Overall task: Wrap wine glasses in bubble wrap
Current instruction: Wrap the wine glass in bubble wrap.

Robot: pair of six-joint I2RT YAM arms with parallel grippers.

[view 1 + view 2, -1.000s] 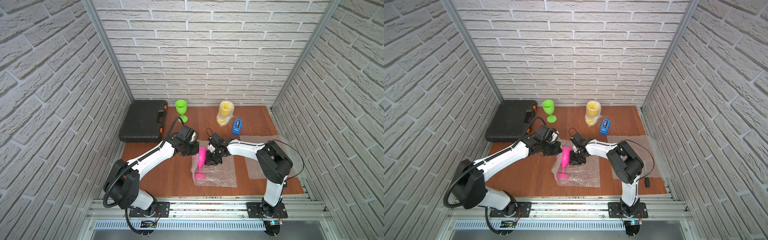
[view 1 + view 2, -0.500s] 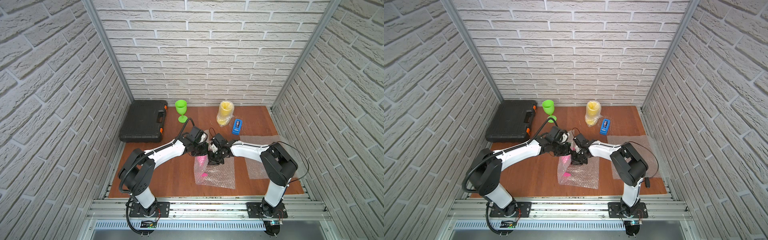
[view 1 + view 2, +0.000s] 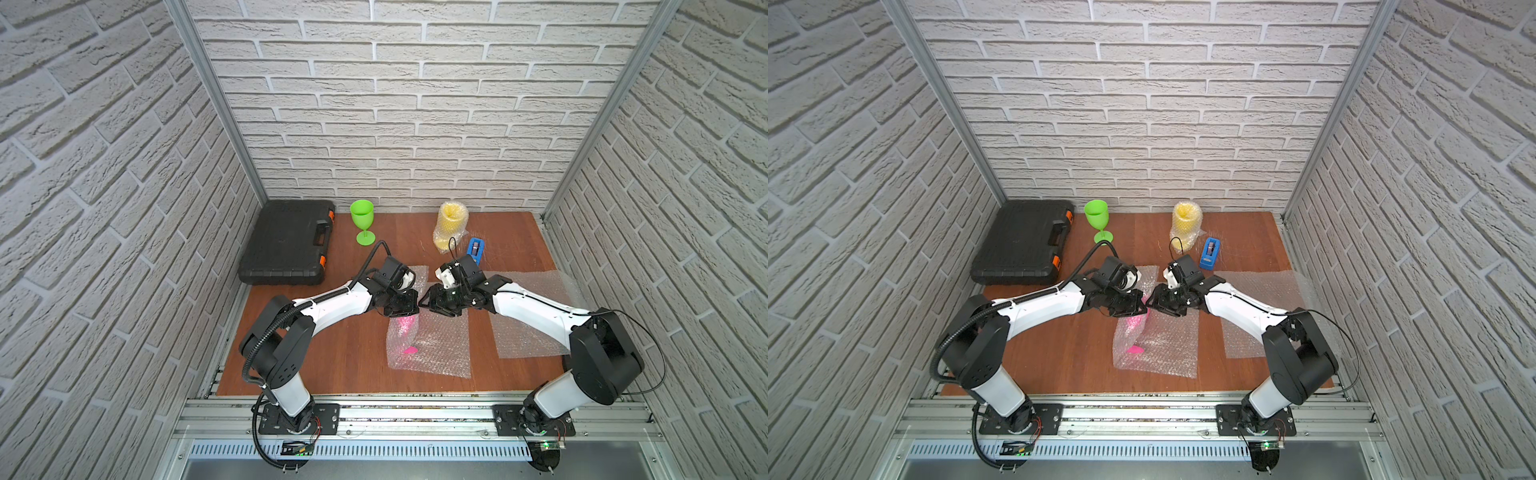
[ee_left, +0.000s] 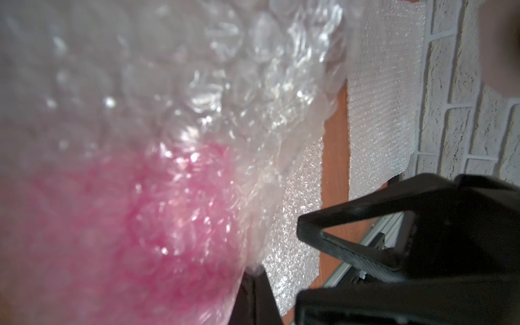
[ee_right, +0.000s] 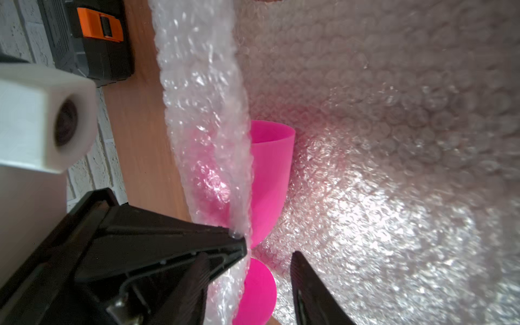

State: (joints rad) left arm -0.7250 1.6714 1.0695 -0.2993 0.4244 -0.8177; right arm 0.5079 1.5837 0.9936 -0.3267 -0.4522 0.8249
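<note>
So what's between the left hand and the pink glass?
A fold of bubble wrap: the left hand pinches its edge, and it partly covers the pink glass, as the right wrist view shows.

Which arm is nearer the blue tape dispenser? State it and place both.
Right. The right arm has its wrist just in front of the blue tape dispenser; the left arm lies farther off, on the other side of the pink goblet.

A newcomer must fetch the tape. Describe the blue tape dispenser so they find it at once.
On the wooden table, go toward its far edge by the brick wall. Just right of the bubble-wrapped yellow goblet sits the tape dispenser. It is the only blue thing there, small and boxy.
</note>
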